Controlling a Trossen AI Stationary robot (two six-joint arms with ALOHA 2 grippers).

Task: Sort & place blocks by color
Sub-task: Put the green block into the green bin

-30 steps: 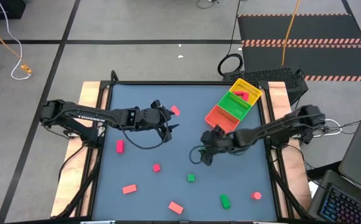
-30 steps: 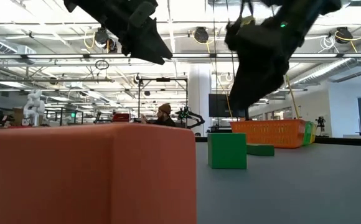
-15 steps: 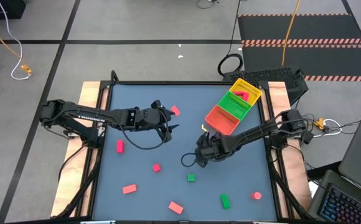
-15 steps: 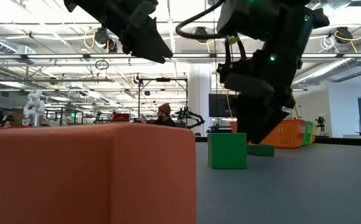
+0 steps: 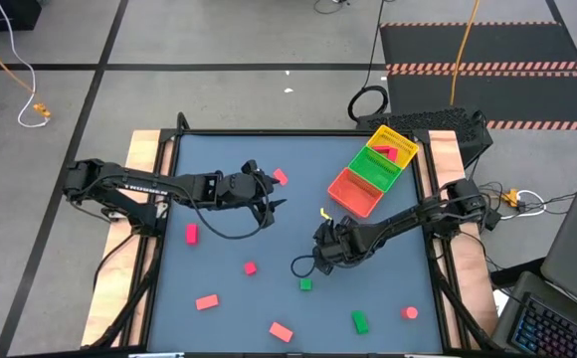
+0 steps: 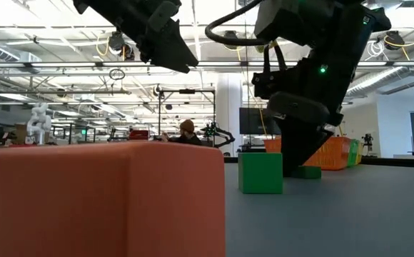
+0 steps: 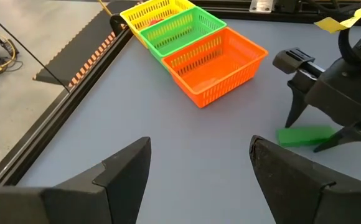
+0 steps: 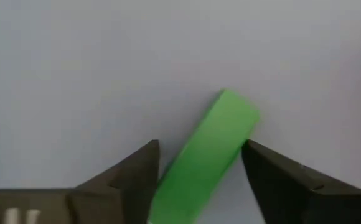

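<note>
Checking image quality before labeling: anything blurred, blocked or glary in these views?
Low view: a big red block right at the lens fills the lower left and hides the table behind it; bright ceiling lights backlight both arms into dark shapes. Right wrist view: soft, the green block between the right gripper fingers has fuzzy edges. High view and left wrist view: even light, no glare.

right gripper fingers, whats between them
A green block lies on the table between the right gripper's fingers, set slantwise in the gap. The right wrist view shows it; whether the fingers touch it is unclear.
</note>
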